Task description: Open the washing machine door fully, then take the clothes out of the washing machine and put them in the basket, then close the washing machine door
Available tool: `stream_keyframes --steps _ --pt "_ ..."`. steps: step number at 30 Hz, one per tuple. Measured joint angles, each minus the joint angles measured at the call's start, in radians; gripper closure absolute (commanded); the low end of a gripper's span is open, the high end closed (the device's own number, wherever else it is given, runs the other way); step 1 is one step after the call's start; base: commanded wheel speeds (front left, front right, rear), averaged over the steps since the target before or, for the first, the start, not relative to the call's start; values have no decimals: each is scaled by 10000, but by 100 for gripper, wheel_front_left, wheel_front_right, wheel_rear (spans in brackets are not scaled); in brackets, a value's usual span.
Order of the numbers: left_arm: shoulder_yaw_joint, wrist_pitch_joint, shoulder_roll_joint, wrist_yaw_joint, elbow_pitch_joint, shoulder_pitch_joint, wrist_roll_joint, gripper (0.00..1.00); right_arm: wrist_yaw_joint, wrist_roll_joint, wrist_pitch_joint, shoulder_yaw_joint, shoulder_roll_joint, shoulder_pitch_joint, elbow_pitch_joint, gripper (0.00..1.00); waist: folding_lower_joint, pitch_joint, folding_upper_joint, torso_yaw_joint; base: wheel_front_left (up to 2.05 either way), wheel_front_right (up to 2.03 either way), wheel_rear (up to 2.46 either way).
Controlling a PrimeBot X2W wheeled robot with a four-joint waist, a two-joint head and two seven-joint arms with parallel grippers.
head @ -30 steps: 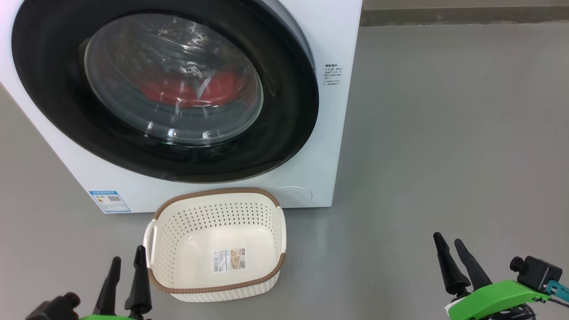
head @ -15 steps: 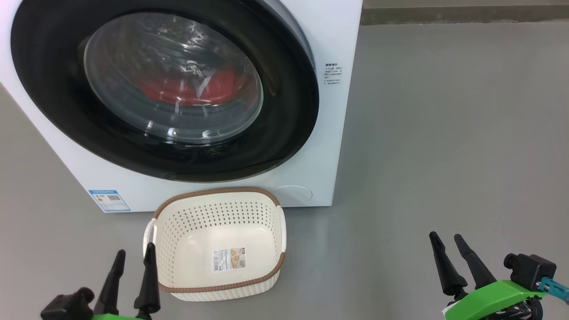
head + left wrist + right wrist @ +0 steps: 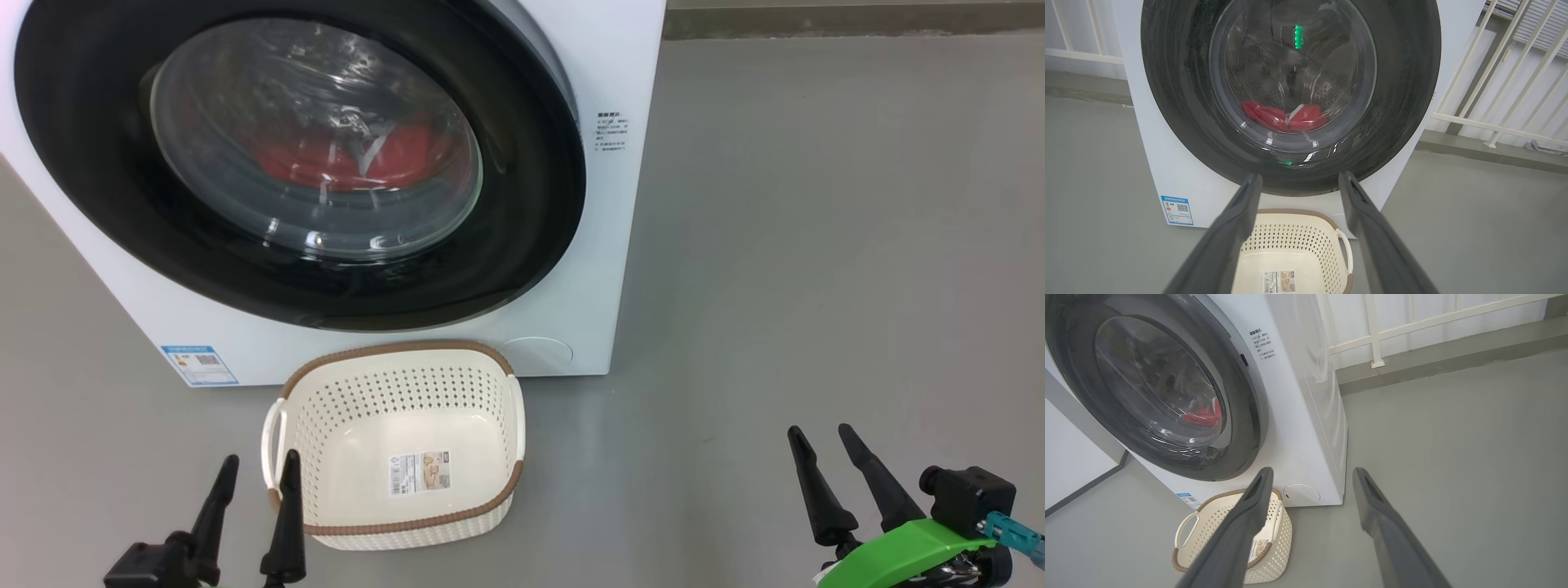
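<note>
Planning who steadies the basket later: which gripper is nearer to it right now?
Left. The left gripper is at the basket's left front corner, one finger overlapping its rim in the head view; the right gripper is far to its right, over floor.

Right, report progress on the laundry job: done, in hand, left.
Done: nothing yet. The washing machine door is not swung open, the red clothes lie behind its glass, and the basket sits empty. In hand: nothing; the left gripper and right gripper hover low, jaws open. Left: open the door, move the clothes, close it.
</note>
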Motion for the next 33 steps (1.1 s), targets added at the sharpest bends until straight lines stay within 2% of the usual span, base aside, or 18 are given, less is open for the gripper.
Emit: stream_keyframes --steps 16,33 --pt "-169 -453 61 -2 -136 37 1647 0 0 -1597 -439 -280 -94 367 -320 0 0 41 0 -125 0 0 0" --pt "-165 -477 86 -2 75 43 1599 0 0 -1603 -439 -393 -77 386 -414 0 0 -7 0 -65 0 0 0"
